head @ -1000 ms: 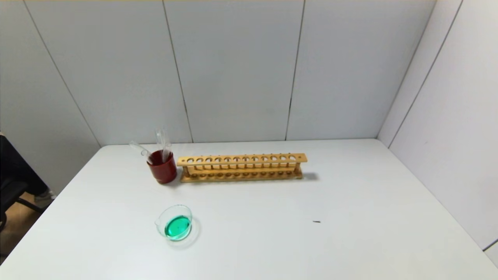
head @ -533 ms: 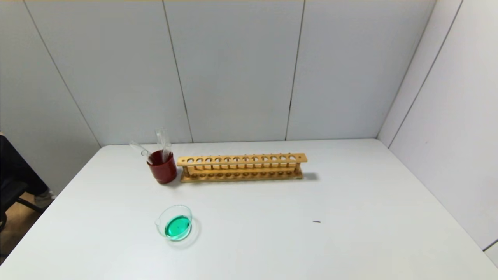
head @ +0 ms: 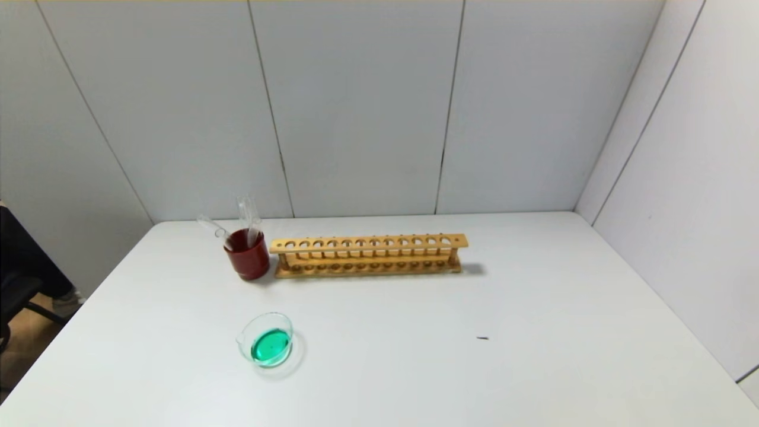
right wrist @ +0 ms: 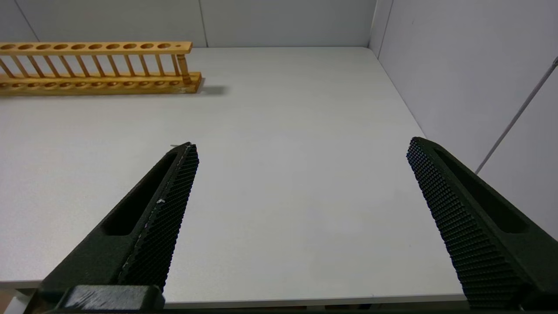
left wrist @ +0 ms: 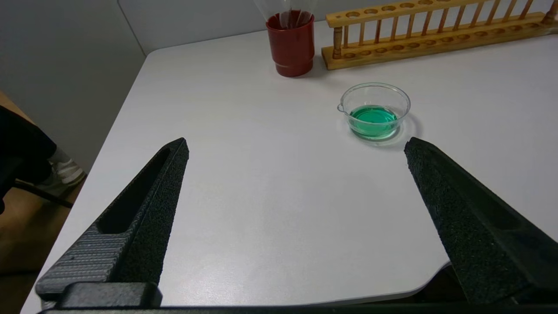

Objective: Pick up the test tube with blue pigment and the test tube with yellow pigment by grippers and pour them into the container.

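White desk (head: pixel 415 332) filling the head view, backed by grey wall panels (head: pixel 356 107). Long wooden rack (head: pixel 369 255) standing toward the far edge, every hole unfilled, lying crosswise. Dark red cup (head: pixel 248 255) just beside the rack's left end, upright, with colourless clear tubes (head: pixel 249 216) leaning out of it at different angles. Clear glass container (head: pixel 267 339) nearer the robot, on the left half of the desk, well apart from cup and rack, its pouring lip turned leftward, a pool of green liquid (head: pixel 270 346) covering its bottom. Small dark speck (head: pixel 482 338) on the bare right half.

Neither arm visible from the head camera. Left claw (left wrist: pixel 296 148) parked high at the near left edge of the desk, jaws spread wide, nothing between them but bare desk; container (left wrist: pixel 375 111) ahead of it, nearer one jaw than the other, cup (left wrist: pixel 291 43) and rack (left wrist: pixel 436 37) beyond. Right claw (right wrist: pixel 303 150) parked at the near right edge, likewise spread wide and holding nothing, aimed across the desk with the rack's right end (right wrist: pixel 100 67) far ahead and the side wall (right wrist: pixel 471 78) close by.

No tube tinted blue or yellow to be made out anywhere; only the clear ones in the cup.
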Action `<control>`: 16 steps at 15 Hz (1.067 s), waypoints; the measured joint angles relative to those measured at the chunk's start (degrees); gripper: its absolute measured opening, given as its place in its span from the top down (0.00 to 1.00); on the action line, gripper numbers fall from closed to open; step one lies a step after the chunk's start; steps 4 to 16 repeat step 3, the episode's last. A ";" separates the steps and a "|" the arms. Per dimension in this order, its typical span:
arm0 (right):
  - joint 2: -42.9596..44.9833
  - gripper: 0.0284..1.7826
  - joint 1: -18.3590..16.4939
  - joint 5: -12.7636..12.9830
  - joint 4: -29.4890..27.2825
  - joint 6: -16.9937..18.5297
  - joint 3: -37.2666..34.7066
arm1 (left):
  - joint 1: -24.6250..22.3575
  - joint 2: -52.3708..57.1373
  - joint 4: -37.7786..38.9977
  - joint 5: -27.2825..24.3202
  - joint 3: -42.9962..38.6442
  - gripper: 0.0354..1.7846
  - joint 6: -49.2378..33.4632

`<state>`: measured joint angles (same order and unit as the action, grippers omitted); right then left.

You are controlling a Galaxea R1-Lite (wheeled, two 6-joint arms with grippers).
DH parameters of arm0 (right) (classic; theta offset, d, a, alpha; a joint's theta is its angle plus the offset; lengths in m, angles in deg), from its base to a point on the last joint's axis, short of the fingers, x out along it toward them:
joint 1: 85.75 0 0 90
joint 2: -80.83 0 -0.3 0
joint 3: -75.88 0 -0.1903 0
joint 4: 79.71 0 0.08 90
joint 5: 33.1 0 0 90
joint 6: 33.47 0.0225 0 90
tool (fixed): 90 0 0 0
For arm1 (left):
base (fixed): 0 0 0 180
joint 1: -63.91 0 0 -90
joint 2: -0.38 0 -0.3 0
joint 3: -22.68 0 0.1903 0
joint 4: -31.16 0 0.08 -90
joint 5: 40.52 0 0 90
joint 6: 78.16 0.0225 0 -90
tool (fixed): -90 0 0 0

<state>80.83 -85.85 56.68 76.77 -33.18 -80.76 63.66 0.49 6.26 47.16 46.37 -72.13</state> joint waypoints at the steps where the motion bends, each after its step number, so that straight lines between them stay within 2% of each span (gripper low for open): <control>1: 0.00 0.02 0.00 0.00 0.00 -0.02 0.00 | 0.00 0.00 -0.02 -0.11 0.00 0.02 0.07; 16: 0.00 0.02 0.00 -0.02 0.00 -0.02 0.00 | 0.00 0.00 0.39 -0.18 -0.09 0.02 0.02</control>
